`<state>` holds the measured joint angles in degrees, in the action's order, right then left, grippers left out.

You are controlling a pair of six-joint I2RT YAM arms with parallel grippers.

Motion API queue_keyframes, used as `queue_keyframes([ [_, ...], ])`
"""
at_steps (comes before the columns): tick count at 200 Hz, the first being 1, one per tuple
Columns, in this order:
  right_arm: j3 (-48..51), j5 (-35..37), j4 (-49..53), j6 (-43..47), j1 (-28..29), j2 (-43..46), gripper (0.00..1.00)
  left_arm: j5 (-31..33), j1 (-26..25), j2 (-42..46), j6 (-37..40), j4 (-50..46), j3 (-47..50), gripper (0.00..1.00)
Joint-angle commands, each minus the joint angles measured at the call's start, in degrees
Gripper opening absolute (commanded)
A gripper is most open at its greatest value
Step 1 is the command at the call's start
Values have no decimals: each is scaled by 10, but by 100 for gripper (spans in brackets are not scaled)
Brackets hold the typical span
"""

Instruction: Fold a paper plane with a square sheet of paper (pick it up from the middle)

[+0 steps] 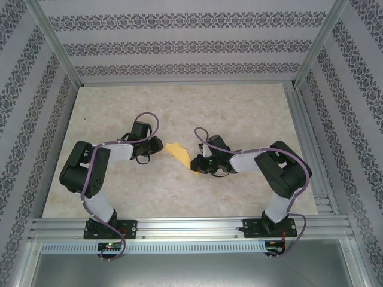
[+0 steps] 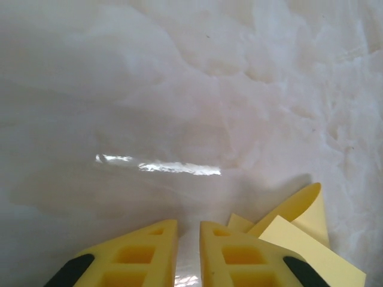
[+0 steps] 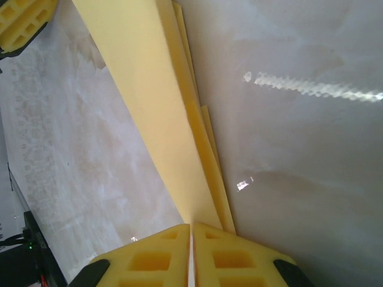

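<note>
Both arms bend at the elbow and reach inward, wrists held low. The left gripper has its 2 fingers slightly parted, gripping nothing. The right gripper has its 2 fingers pressed together, pinching the folded paper.

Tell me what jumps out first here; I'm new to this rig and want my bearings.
The yellow paper, already folded into a narrow strip, glows against the pale table between the two grippers. The right gripper is shut on one end of it, with the layers fanning away from its fingers. The left gripper sits beside the other end, jaws slightly apart with nothing between them.
</note>
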<state>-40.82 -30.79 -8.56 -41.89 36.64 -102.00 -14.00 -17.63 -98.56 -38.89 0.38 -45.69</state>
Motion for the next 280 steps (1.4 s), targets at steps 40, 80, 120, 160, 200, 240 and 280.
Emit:
queue_keyframes([
  [40,-42,78,99,10,19,76,37,26,-24,91,23,-96,-20,34],
  [80,-21,185,128,31,9,186,58,88,-92,106,9,-189,-55,54],
  [120,32,313,142,41,-6,269,71,165,-175,59,-4,-267,-132,68],
  [160,70,399,168,37,-11,326,77,246,-243,-30,-8,-355,-243,75],
  [200,108,428,176,21,-24,376,78,312,-279,-126,2,-438,-349,76],
  [240,124,432,188,16,-36,407,78,316,-282,-140,0,-450,-364,62],
  [280,125,423,190,16,-40,408,77,315,-284,-120,-20,-442,-348,48],
])
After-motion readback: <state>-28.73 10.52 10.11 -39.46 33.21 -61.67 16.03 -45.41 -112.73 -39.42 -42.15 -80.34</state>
